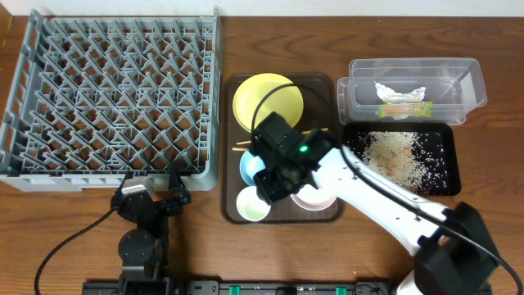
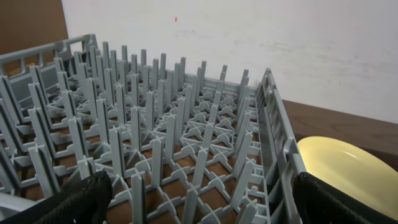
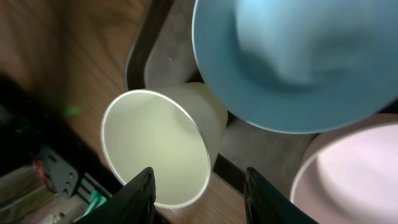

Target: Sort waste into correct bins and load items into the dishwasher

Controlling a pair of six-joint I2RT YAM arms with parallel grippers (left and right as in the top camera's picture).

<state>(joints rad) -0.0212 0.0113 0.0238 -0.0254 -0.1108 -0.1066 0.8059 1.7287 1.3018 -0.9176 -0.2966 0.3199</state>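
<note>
The grey dish rack (image 1: 115,90) fills the left of the table and holds nothing; it also fills the left wrist view (image 2: 155,143). On the brown serving tray (image 1: 231,139) lie the yellow-green plate (image 1: 264,97), the light blue bowl (image 1: 249,165), the small white cup (image 1: 252,205) and the white bowl (image 1: 315,198). My right gripper (image 1: 274,184) hovers open above the cup (image 3: 155,146), beside the blue bowl (image 3: 298,62) and the white bowl (image 3: 354,174). My left gripper (image 1: 151,197) rests open in front of the rack. The clear tub (image 1: 413,90) holds the tissue (image 1: 399,90) and the wrapper (image 1: 403,109). The black tray (image 1: 442,168) holds rice grains (image 1: 393,154).
A thin wooden stick (image 1: 242,148) lies on the serving tray by the plate. The plate's edge (image 2: 348,168) shows right of the rack in the left wrist view. The right arm (image 1: 385,205) crosses the table from the front right.
</note>
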